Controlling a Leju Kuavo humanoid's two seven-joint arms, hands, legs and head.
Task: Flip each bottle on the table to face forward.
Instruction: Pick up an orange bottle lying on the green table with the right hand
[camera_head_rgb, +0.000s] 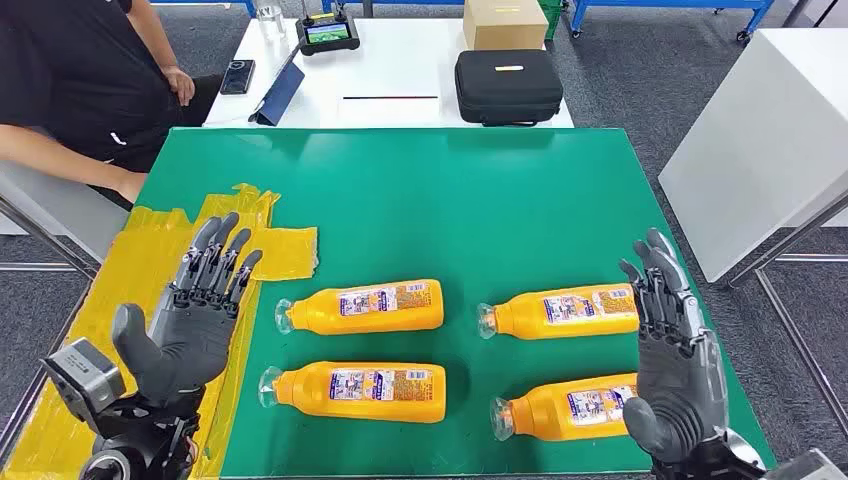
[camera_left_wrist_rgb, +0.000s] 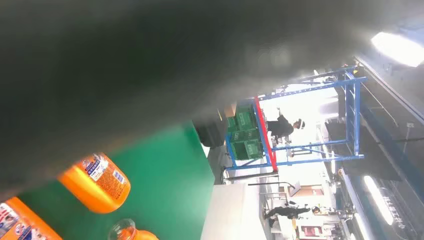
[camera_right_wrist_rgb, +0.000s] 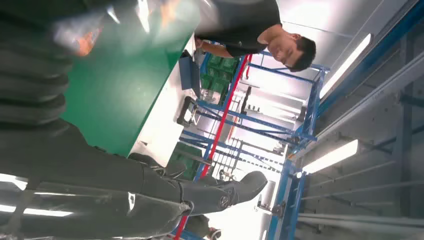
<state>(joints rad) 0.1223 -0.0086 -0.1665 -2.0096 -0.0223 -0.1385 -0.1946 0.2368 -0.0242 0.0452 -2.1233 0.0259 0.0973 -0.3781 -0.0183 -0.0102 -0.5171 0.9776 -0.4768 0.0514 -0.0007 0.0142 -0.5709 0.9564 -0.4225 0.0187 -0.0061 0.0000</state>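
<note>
- Four orange bottles are lying on their sides on the green bench (camera_head_rgb: 400, 190), in a two-by-two grid, clear caps all pointing toward the robot's left.
- Far-left bottle (camera_head_rgb: 365, 306) & near-left bottle (camera_head_rgb: 357, 390) are showing their printed labels face up.
- Far-right bottle (camera_head_rgb: 560, 312) is lying w/ label up too; near-right bottle (camera_head_rgb: 568, 408) is partly hidden behind the right hand.
- Left hand (camera_head_rgb: 190, 315) is hovering palm-up over the yellow tape patch (camera_head_rgb: 285, 250) at the bench's left edge — fingers (camera_head_rgb: 222, 255) spread apart & extended, holding nothing, just beside the left pair of bottles but not touching them.
- Right hand (camera_head_rgb: 672, 350) is raised at the bench's right edge, fingers apart & stretched forward, holding nothing; it's overlapping the ends of both right bottles in the head view — contact can't be told.
- Left wrist view is mostly dark blur, w/ orange bottle ends and a clear cap showing on the green.
- Beyond the green bench a white table (camera_head_rgb: 400, 70) is carrying a black case (camera_head_rgb: 507, 85), a cardboard box (camera_head_rgb: 504, 22), a handheld controller (camera_head_rgb: 326, 34) & a phone (camera_head_rgb: 237, 76).
- A person in a black shirt (camera_head_rgb: 80, 80) is sitting at the far left, one hand resting near the white table.
</note>
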